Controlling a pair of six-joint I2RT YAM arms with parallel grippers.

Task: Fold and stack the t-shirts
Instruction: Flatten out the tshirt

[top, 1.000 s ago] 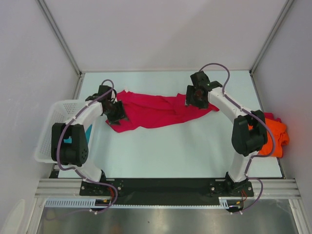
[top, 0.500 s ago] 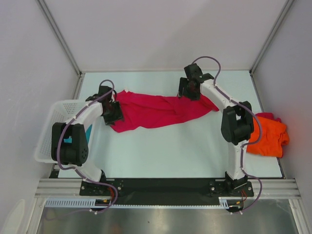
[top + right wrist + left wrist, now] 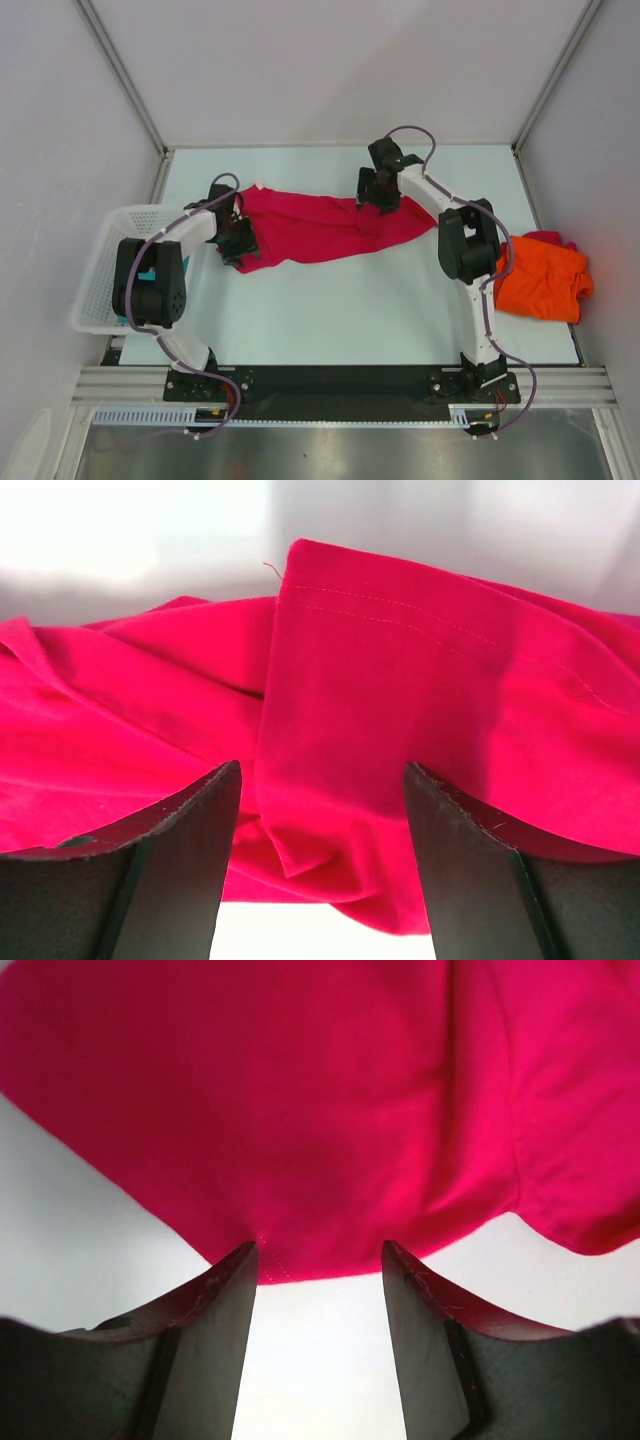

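- Since the pink shirt point(image 3: 320, 225) is thin, limp cloth, it should weigh next to nothing, sag from any single pinch and bunch up rather than keep a shape. It lies crumpled in a long band on the table point(image 3: 350, 320), just right of the basket point(image 3: 95, 300).
- At the shirt end nearest the basket, the left hand point(image 3: 238, 238) has its fingers point(image 3: 225, 1300) spread wide and holds nothing; the hem edge lies just at their tips.
- At the shirt end far from the basket, the right hand point(image 3: 378, 192) is also spread wide with nothing pinched. A stitched hem and a loose fold lie between its fingers point(image 3: 190, 830).
- Hems and seams near the corners look like the best holds: doubled, stitched cloth gives more to bite on and should slip less than a single layer.
- Two holds well apart should let the cloth be drawn flat, whereas one hold would only drag a lump.
- A pinch on the overlapping folds may catch two layers at once and keep the shirt from opening.
- An orange shirt point(image 3: 545, 280) lies heaped at the table edge farthest from the basket.
- A teal shirt point(image 3: 150, 274) shows inside the basket, mostly hidden by the left arm.
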